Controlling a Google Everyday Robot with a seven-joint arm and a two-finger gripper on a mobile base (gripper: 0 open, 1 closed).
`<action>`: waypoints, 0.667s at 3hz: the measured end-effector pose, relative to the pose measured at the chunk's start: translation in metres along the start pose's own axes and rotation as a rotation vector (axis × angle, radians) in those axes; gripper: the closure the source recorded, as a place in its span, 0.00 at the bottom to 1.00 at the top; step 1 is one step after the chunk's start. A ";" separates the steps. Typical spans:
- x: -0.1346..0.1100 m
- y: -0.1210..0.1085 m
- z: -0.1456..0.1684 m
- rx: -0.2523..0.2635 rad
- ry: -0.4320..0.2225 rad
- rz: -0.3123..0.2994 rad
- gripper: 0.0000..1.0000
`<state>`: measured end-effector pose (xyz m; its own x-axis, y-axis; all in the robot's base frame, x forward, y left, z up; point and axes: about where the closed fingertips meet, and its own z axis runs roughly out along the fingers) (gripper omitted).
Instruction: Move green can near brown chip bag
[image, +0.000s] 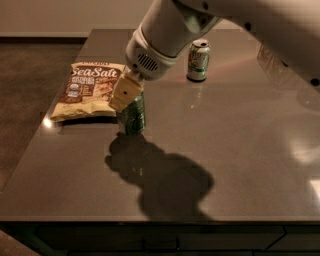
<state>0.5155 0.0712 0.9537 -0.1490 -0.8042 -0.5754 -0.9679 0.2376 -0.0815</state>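
While clamped between fingers of gripper, green can is held upright just beside right edge of brown chip bag; contact with worktop not discernible. Paler can noted well behind.

Looks like an office break room — snacks out on a counter.
Long dark counter over brown carpet, a bag of chips and a pale can on it; the gripper clasps a green can just beside the bag.
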 end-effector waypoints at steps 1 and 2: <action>-0.004 0.004 0.018 -0.017 0.000 -0.004 1.00; -0.010 0.005 0.034 -0.020 -0.011 -0.010 1.00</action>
<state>0.5191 0.0988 0.9319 -0.1373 -0.8006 -0.5832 -0.9731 0.2189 -0.0714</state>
